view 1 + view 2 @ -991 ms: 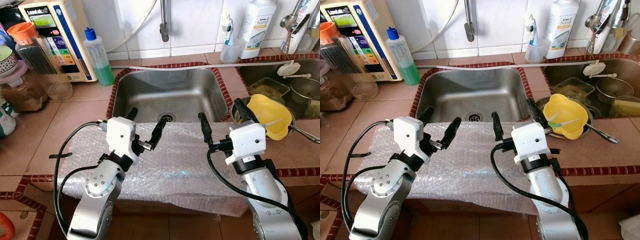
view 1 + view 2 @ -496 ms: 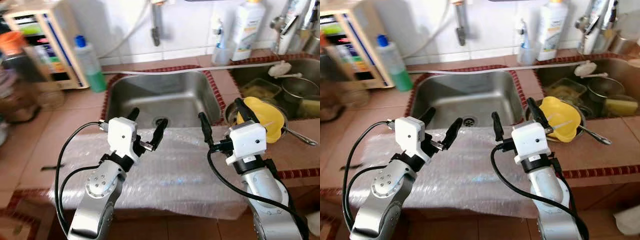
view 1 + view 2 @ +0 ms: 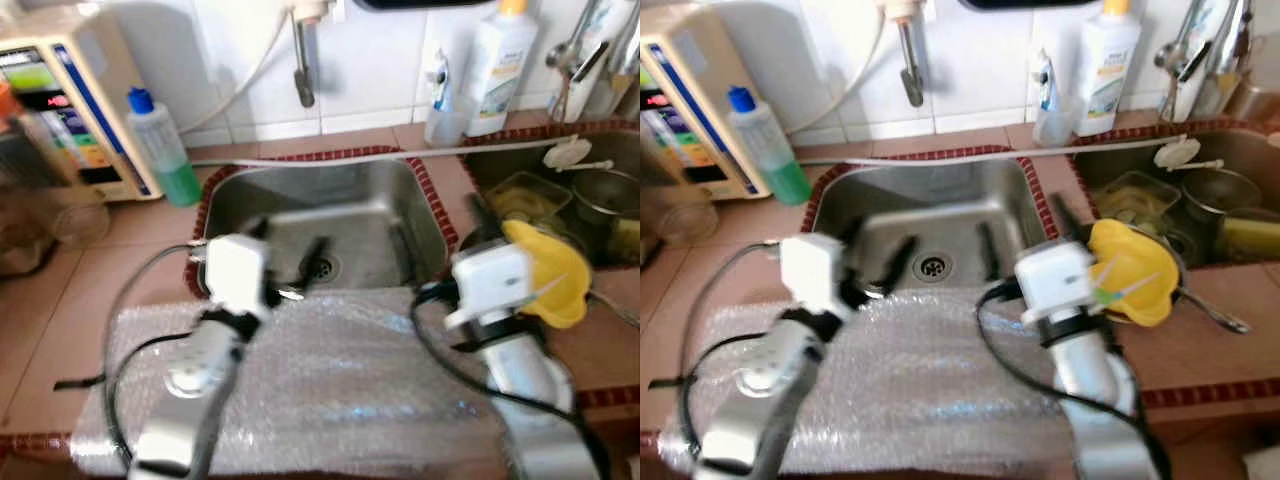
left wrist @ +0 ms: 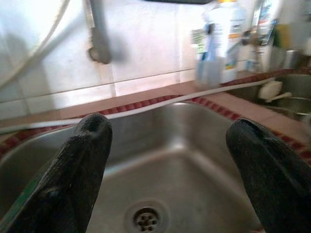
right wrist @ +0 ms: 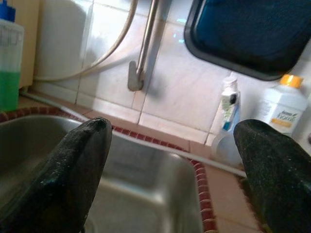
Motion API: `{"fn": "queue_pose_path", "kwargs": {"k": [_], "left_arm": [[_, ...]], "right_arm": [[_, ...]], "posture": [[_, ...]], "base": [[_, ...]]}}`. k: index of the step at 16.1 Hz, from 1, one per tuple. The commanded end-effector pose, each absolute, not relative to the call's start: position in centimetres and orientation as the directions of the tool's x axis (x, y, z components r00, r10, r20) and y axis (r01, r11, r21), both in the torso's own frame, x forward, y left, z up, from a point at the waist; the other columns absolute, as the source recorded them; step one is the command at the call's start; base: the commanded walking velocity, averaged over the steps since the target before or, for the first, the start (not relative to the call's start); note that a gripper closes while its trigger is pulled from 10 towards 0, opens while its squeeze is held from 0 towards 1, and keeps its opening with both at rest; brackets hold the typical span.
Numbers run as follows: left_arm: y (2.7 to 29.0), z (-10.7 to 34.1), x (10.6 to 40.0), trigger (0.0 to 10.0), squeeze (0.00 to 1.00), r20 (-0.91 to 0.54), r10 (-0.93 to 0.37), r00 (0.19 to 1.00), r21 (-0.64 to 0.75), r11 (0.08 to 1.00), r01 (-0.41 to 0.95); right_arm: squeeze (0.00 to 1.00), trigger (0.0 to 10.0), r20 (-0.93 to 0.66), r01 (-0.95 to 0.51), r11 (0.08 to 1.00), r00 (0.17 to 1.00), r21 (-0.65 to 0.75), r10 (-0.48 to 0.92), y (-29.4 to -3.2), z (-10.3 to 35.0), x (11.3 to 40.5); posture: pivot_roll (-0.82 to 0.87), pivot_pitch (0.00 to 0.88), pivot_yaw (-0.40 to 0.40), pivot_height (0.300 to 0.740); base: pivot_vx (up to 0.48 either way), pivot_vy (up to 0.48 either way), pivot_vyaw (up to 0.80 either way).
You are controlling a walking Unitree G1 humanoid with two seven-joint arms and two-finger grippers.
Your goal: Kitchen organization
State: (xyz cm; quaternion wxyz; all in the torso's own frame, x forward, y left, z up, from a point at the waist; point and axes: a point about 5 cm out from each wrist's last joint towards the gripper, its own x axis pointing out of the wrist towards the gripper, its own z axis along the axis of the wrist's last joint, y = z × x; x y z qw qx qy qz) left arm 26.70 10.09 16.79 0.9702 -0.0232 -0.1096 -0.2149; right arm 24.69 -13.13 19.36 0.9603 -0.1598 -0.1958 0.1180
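Steel sink (image 3: pixel 350 215) lies just beyond both spread hands (image 3: pixel 290 262) (image 3: pixel 435 235).

Both arms reach over bubble wrap (image 3: pixel 330 380) on the counter (image 3: pixel 90 270) toward the sink (image 3: pixel 340 215). Left gripper (image 3: pixel 285 255) and right gripper (image 3: pixel 440 235) are spread wide. A yellow bowl (image 3: pixel 550 270) sits right.

We see the bubble wrap (image 3: pixel 330 390) lying near, before the sink (image 3: pixel 345 205). A bottle (image 3: pixel 158 148) stands far left; a bowl (image 3: pixel 548 272) sits right.
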Motion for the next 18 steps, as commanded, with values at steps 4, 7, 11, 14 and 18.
{"fn": "queue_pose_path", "kwargs": {"k": [4,7,11,14,18], "left_arm": [[9.7,16.6,26.4,10.0,0.00,0.210,-0.432,0.877,0.011,0.898,0.440],[10.2,16.0,26.2,10.0,0.00,0.177,-0.427,0.887,0.024,0.902,0.430],[11.5,15.5,26.2,10.0,0.00,0.149,-0.418,0.896,0.024,0.907,0.420],[11.2,14.8,27.2,10.0,0.00,0.116,-0.385,0.916,0.061,0.923,0.380],[10.2,14.5,28.8,10.0,0.00,0.108,-0.370,0.923,0.072,0.929,0.364]], "right_arm": [[1.00,10.0,0.346,-0.157,0.918,0.892,-0.365,0.290,-13.3,19.6,24.5],[1.00,10.0,0.348,-0.158,0.922,0.893,-0.353,0.286,-13.4,19.8,24.5],[1.00,10.0,0.334,-0.124,0.935,0.911,-0.334,0.240,-14.7,19.8,23.6],[1.00,10.0,0.306,-0.088,0.946,0.933,-0.312,0.188,-15.4,19.2,23.0],[1.00,10.0,0.298,-0.028,0.952,0.947,-0.306,0.124,-16.5,19.4,22.4]], "posture": [[-0.26,0.126,0.120,0.740],[-0.26,0.130,0.121,0.740],[-0.27,0.137,0.144,0.740],[-0.30,0.151,0.165,0.740],[-0.37,0.176,0.189,0.740]], "base": [[0.000,0.000,0.00],[0.000,0.000,0.00],[0.000,0.000,0.00],[0.000,0.000,0.00],[0.000,0.000,0.00]]}}
